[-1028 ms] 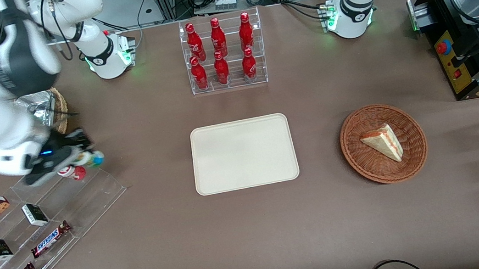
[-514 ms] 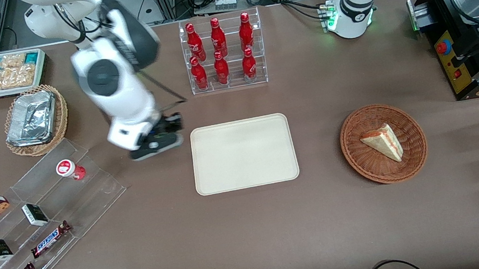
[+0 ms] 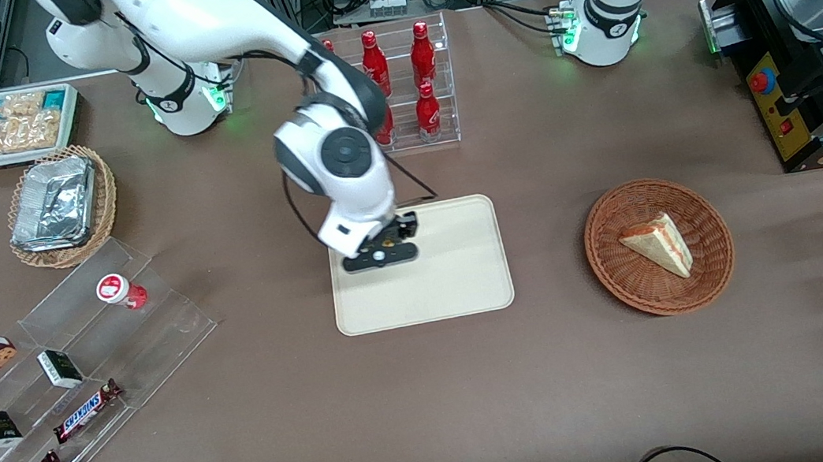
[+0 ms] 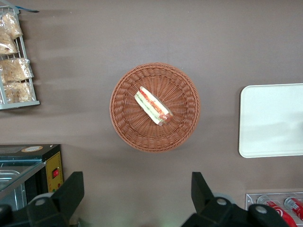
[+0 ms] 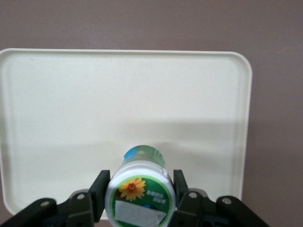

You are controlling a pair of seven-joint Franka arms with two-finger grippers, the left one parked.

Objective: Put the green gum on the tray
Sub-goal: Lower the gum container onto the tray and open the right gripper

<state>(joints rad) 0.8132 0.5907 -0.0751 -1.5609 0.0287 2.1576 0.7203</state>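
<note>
In the right wrist view my gripper (image 5: 140, 188) is shut on the green gum (image 5: 142, 182), a green canister whose white lid bears a flower label. The fingers (image 5: 100, 188) press on both sides of the lid. The gum hangs over the cream tray (image 5: 94, 104). In the front view the gripper (image 3: 380, 254) is above the tray (image 3: 457, 273), over the part nearest the working arm's end, and the hand hides the gum. The tray's edge also shows in the left wrist view (image 4: 272, 118).
A red canister (image 3: 119, 290) stands on the clear stepped stand (image 3: 79, 362) with candy bars, toward the working arm's end. A rack of red bottles (image 3: 416, 87) is farther from the camera than the tray. A wicker basket (image 3: 710, 263) holding a sandwich lies toward the parked arm's end.
My gripper has travelled from the clear stepped stand to above the tray, carrying the green gum. The red canister stays on the stand.
</note>
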